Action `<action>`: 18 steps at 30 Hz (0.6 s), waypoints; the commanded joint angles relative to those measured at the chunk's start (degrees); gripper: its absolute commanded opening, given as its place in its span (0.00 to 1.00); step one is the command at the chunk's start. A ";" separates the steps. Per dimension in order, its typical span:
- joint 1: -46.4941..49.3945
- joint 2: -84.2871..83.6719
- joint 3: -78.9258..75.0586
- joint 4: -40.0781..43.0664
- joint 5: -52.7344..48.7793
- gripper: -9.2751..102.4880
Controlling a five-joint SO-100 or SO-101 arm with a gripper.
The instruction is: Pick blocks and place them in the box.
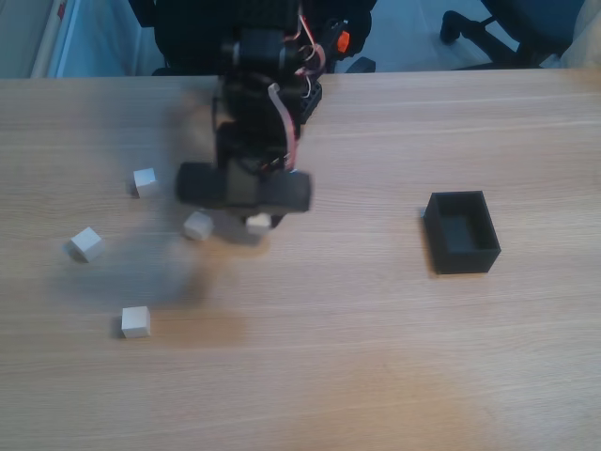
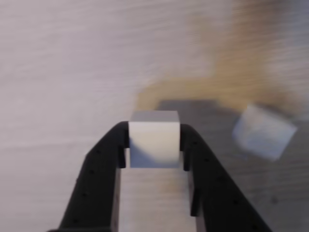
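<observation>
Between the two black fingers of the gripper (image 2: pixel 154 145), one white cube (image 2: pixel 153 140) is seen pinched on its opposite faces in the wrist view, with blurred wood grain behind it, so it is judged to be lifted just off the table (image 1: pixel 376 357). A second cube (image 2: pixel 263 131) lies just to its right there, blurred. From the fixed view the held cube (image 1: pixel 258 223) is seen under the arm, left of centre, and the black box (image 1: pixel 461 232) stands well apart to its right, open-topped and apparently empty, its long axis running away from the camera. A carry to the right is therefore called for. Four other cubes are left on the wood: one (image 1: pixel 197 225) just beside the gripper, three more (image 1: pixel 145 181) (image 1: pixel 85 244) (image 1: pixel 135 321) farther left.
</observation>
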 commanded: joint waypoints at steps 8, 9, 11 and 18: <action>-23.82 10.02 -10.20 9.23 16.44 0.08; -25.66 9.58 -11.60 9.40 17.40 0.08; -29.18 8.35 -14.77 9.76 19.34 0.08; -37.00 1.85 -23.82 9.40 22.59 0.09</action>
